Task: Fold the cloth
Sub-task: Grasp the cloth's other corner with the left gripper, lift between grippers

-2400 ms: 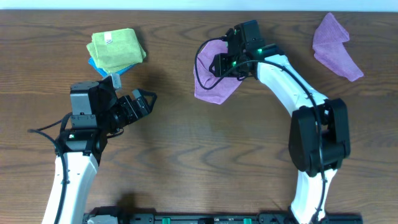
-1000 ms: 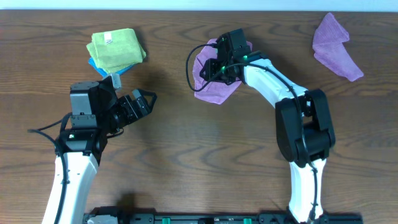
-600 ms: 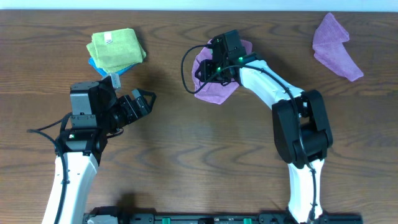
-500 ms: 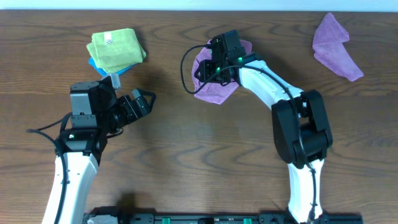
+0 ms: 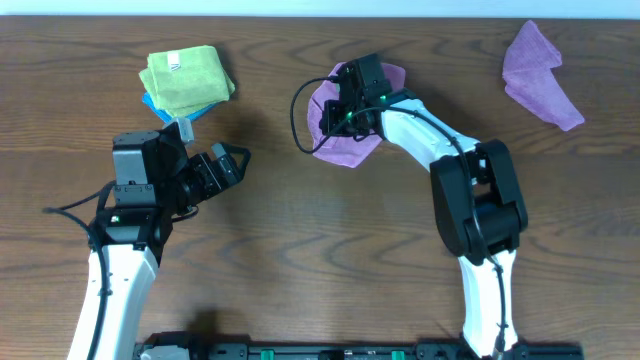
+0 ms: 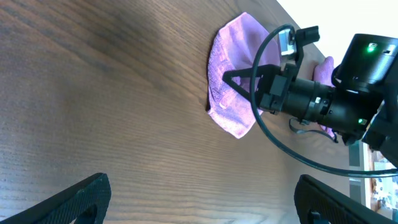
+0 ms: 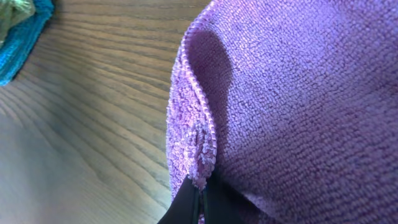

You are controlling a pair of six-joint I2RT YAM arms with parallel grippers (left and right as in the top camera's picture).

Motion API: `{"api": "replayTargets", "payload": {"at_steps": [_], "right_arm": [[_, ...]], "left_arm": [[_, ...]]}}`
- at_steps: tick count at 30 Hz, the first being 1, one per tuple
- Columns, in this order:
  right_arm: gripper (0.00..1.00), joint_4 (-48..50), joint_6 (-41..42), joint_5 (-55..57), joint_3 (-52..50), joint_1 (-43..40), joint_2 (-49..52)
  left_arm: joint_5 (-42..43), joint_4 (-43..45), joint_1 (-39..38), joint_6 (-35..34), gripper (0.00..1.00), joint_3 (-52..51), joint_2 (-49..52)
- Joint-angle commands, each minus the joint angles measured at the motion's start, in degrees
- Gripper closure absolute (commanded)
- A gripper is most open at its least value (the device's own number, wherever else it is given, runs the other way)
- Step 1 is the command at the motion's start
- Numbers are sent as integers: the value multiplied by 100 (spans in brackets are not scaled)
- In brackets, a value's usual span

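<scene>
The right gripper is pinching together on the hem of the cloth, which is lying at the desk's 12 o'clock. The left gripper is hovering at the cloth's 8 o'clock, fingers wide apart, bare wood between them. The green cloth is sitting at 9 o'clock, well apart.

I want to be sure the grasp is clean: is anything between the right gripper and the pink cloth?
Nothing visible stands between them. The right gripper is on the cloth itself, its tips pinched shut on a raised fold of the hem.
</scene>
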Motion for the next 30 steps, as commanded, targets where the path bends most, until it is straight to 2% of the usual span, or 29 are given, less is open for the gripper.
{"api": "replayTargets", "payload": {"at_steps": [1,4,9,16,19,24,30], "right_arm": [[99,-79,-66,-46,59,-96,-330],[99,-385,-72,4,59,-223,-708],[99,-1108,-90,535,59,-422,-1355],[99,-2367,-87,1792,59,-636,-2072],[99,-2846,-85,2306,59,-706,-2251],[99,-3580,-9,2540,57,-868,-2293],[99,-4321,590,3442,52,-973,-2297]], "left_arm": [[-59,-94,-24,15,5,103,11],[-59,-48,-24,-28,5,103,11],[-168,-42,-37,-560,5,103,186],[-50,295,-426,-1082,5,103,1086],[302,769,-728,-1108,4,103,1469],[348,1436,-1259,-1397,4,103,1847],[199,1668,-1707,-1816,5,103,2085]]}}
